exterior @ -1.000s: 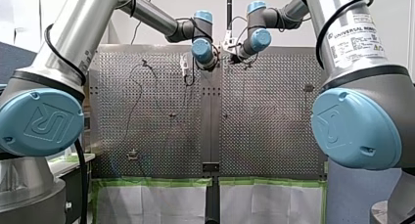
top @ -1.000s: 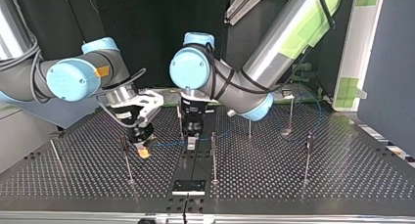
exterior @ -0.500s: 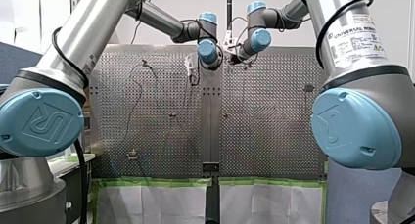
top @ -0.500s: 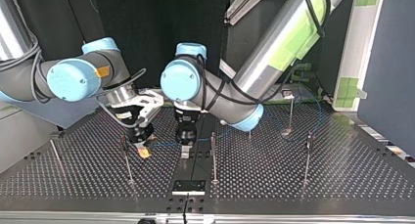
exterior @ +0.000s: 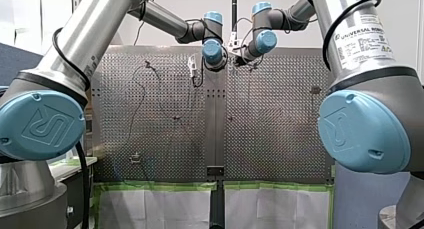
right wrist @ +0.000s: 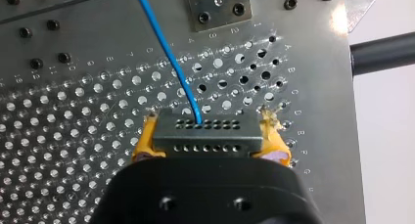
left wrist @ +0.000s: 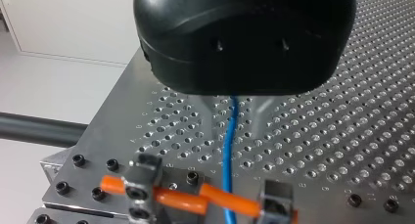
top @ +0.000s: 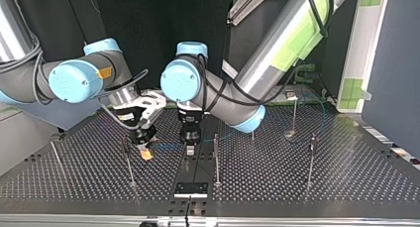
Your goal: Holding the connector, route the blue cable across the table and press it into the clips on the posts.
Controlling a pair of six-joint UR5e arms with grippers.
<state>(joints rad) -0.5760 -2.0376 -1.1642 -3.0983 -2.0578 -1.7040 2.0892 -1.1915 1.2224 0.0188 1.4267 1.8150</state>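
- Two claws work close together over the perforated metal counter point(top: 346, 182), about midway along its edge farthest from the arm bases.
- My right claw point(right wrist: 205, 131), fitted with yellow pads, is clenched on the grey rectangular connector point(right wrist: 204, 142), which has two rows of small holes and is held over the counter.
- The thin blue cable point(left wrist: 230, 136) leaves the connector's face and runs across to my left claw point(left wrist: 235, 121), passing between its metal fingers point(left wrist: 211, 117).
- Those fingers stand apart on either side of the cable. The claw is released and appears to act as a loose guide, not a clamp.
- Thin upright metal posts stand nearby: one point(top: 128, 162) just beside my right claw, another point(top: 216, 157) just beside my left claw. More stand toward the side edge under my left arm.
- The clips point(top: 291, 96) on the post tops can be seen up close, but I cannot tell whether the cable is seated in any of them.
- Judgement on the step: routing is under way, with the short span between the two claws being placed near the two closest posts.
- Judgement on the next move: bring that span level with a clip mouth, keep it taut and in line, then press down.
- The connector grip must not slip, and the guiding claw must let the cable slide.
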